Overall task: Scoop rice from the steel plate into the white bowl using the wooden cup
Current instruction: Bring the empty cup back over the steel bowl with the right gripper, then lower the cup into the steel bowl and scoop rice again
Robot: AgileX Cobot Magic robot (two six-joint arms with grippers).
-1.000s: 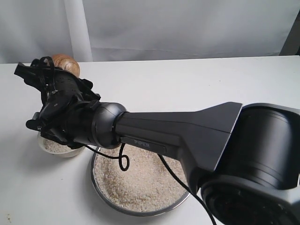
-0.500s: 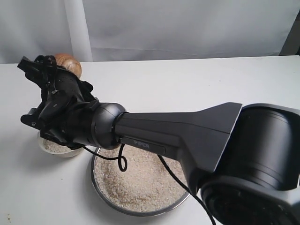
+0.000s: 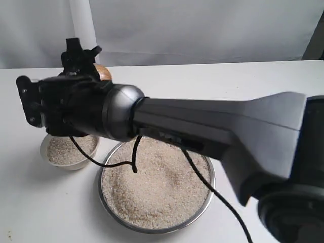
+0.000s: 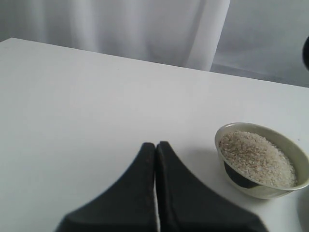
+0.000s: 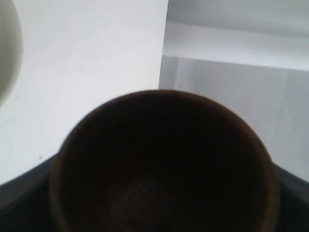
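Right fingers [image 5: 14,205], gripping the empty-looking cup [image 5: 164,164], swing up off the bowl [image 3: 55,163], now holding rice [image 3: 68,149] at the plate's [image 3: 152,231] ten o'clock, so that pour looks done; left fingers [image 4: 145,164] closed.

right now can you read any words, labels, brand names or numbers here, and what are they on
No readable text in any view.
On the right arm: one small pale marking on its dark shell, too blurred to read.
On the white bowl, steel plate and wooden cup: no lettering visible.
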